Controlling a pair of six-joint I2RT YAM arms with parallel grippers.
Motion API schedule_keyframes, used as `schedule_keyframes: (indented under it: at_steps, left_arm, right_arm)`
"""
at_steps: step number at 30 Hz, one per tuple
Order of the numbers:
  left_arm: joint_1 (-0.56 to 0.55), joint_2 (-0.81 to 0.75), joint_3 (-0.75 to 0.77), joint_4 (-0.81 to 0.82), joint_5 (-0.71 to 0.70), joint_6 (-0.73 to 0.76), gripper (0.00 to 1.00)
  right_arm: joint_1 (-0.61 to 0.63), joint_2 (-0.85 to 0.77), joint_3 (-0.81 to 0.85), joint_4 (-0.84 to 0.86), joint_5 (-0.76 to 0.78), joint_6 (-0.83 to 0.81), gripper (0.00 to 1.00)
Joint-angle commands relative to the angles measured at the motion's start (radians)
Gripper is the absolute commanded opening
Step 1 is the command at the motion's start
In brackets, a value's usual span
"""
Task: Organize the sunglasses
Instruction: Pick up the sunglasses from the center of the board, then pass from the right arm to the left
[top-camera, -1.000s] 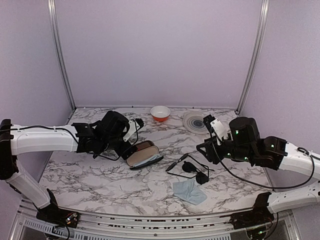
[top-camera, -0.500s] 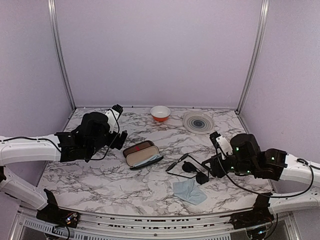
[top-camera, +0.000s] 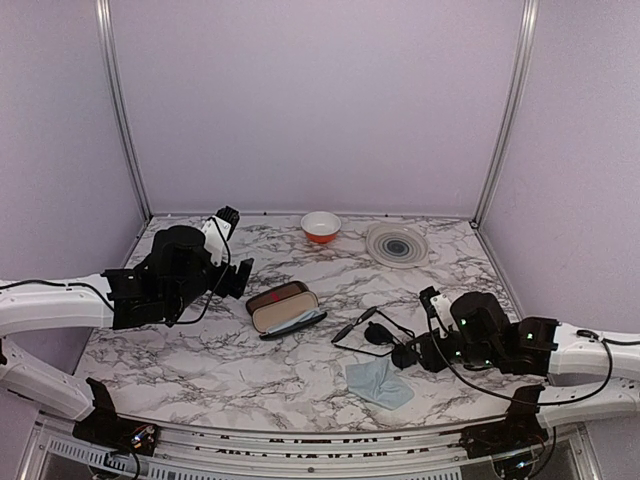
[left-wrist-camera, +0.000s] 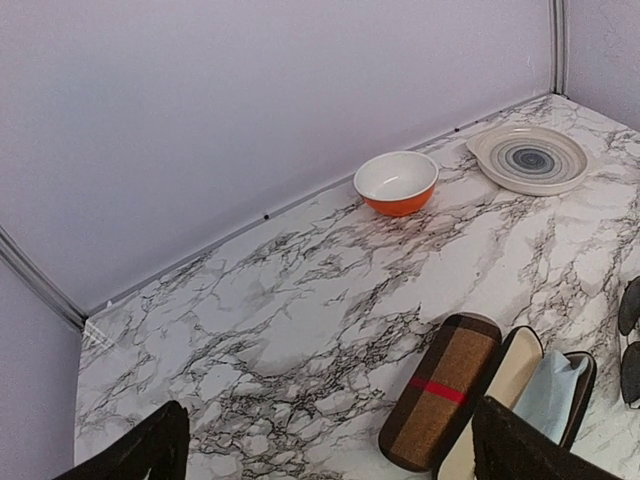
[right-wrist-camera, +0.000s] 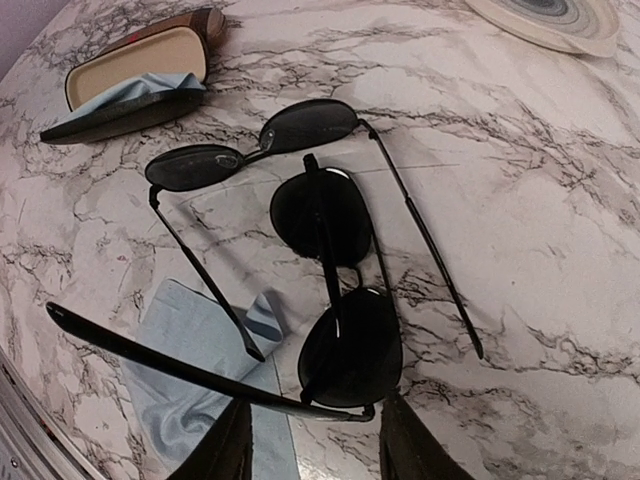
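Two pairs of dark-lensed sunglasses lie overlapped right of the table's centre (top-camera: 375, 332). In the right wrist view, a thin wire pair (right-wrist-camera: 250, 145) lies unfolded with its arms pointing toward me. A second pair (right-wrist-camera: 335, 280) lies across it, one arm stretched left. My right gripper (top-camera: 405, 353) is open and low, and its fingertips (right-wrist-camera: 318, 445) flank the near lens of the second pair. My left gripper (top-camera: 240, 277) is open and empty, left of the open brown plaid case (top-camera: 285, 308). The left wrist view shows that case (left-wrist-camera: 445, 385) at the lower right, by and behind the right finger.
The case's beige inside holds a blue cloth (right-wrist-camera: 150, 88). A second blue cloth (top-camera: 378, 382) lies under the sunglasses' near side (right-wrist-camera: 190, 360). An orange bowl (top-camera: 321, 226) and a striped plate (top-camera: 396, 244) stand at the back.
My left arm has pulled back left, away from the case. My right arm has lowered and moved toward me, bringing its gripper down at the near lens of the sunglasses.
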Motion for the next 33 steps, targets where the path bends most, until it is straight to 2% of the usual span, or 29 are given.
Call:
schedule_keyframes:
  at_steps: [1, 11, 16, 23, 33]
  left_arm:
    - [0.004, 0.003, -0.010, 0.031, 0.027, -0.016, 0.99]
    - [0.004, 0.017, -0.010, 0.031, 0.027, -0.030, 0.99]
    - [0.004, 0.018, -0.011, 0.031, 0.033, -0.029, 0.99]
    - [0.004, 0.014, 0.020, 0.007, 0.059, -0.028, 0.99]
    - [0.004, -0.058, 0.039, -0.041, 0.122, -0.032, 0.99]
  right_arm:
    - [0.000, -0.010, -0.028, 0.099, 0.005, 0.035, 0.38]
    - [0.002, 0.017, -0.075, 0.190, -0.012, -0.005, 0.17]
    - [0.002, 0.016, -0.040, 0.163, -0.010, -0.033, 0.04]
    - [0.004, 0.015, 0.108, 0.056, -0.046, -0.116, 0.01]
    - [0.003, 0.039, 0.310, -0.110, -0.207, -0.256, 0.01]
